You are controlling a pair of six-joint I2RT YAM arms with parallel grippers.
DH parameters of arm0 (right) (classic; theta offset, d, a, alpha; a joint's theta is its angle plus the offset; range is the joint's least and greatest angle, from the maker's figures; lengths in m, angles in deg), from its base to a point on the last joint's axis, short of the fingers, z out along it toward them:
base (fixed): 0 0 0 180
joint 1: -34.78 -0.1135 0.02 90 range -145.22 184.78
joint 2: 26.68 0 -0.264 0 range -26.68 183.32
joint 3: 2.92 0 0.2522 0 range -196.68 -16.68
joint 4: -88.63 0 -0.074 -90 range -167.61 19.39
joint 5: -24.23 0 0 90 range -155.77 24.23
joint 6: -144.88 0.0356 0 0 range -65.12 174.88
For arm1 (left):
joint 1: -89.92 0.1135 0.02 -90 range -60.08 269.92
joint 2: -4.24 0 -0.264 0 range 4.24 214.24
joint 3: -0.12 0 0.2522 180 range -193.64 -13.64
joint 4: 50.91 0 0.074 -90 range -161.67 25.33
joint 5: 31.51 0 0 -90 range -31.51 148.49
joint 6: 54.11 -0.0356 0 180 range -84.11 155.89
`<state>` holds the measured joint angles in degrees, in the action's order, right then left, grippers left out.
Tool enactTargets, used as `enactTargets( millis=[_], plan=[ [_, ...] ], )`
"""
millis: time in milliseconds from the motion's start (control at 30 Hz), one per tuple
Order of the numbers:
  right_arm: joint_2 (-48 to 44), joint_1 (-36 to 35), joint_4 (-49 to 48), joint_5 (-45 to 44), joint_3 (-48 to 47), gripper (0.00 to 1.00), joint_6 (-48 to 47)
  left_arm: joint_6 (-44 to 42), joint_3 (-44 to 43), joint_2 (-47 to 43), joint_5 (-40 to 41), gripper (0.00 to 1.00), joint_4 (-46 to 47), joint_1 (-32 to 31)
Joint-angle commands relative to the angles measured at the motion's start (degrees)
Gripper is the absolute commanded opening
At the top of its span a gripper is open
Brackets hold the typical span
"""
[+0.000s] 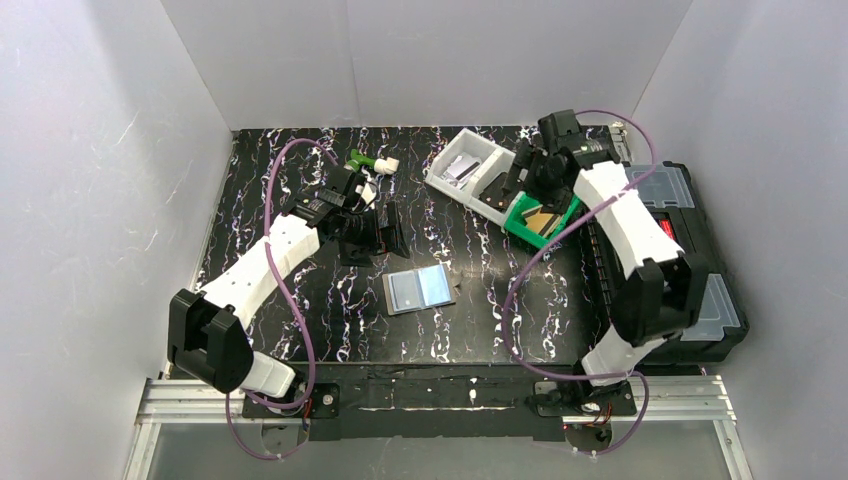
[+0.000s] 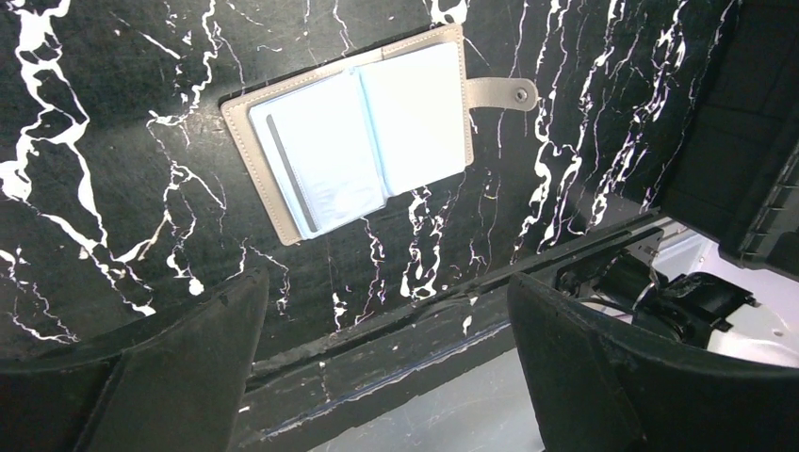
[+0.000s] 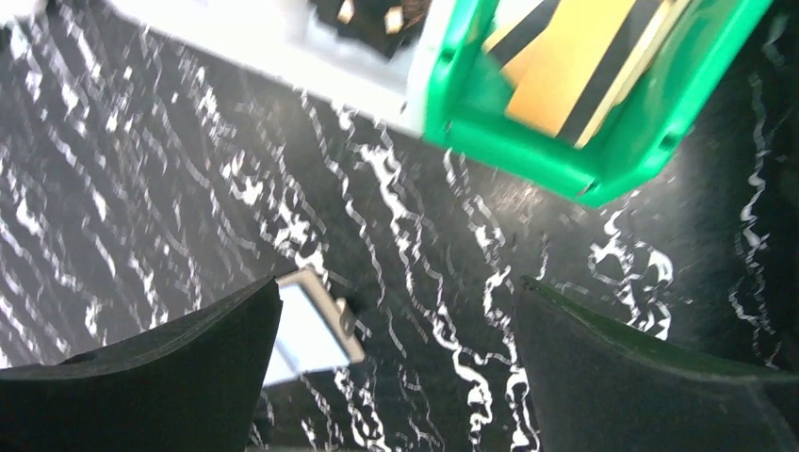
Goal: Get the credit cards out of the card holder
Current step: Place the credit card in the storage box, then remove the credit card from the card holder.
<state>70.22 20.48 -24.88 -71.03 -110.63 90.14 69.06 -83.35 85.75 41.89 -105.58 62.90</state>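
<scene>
White walls [image 1: 100, 150], marbled tabletop [image 1: 470, 340], card holder [image 1: 420, 290]

Bare table [image 1: 470, 330] rings the card holder [image 1: 419, 290]; green bin [image 1: 519, 226] stands far right.

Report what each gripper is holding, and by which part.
Nothing is held. The left gripper stands open near the flat grey folding card holder, which lies opened; the right gripper is open and empty near the green plastic bin.
</scene>
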Motion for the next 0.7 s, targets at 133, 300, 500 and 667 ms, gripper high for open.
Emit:
enactTargets(
  millis=[133,300,500,667],
  plan=[
    [-10.3,-9.2,-6.6,2.7,10.1,0.99,2.7,-0.7,-2.8,-0.7,3.2,0.98,-3.5,0.8],
    [-12.4,-16.3,-9.5,3.4,14.6,0.98,3.9,-0.3,-2.9,-0.2,4.6,0.98,-4.3,2.0],
    [-10.0,-24.7,-11.2,3.9,16.3,0.98,5.0,0.0,-2.2,-0.2,5.9,0.98,-5.1,3.6],
    [-4.5,-30.9,-11.0,3.5,14.6,0.98,4.9,1.0,-0.6,-0.8,5.0,0.98,-4.5,4.7]
  ],
)
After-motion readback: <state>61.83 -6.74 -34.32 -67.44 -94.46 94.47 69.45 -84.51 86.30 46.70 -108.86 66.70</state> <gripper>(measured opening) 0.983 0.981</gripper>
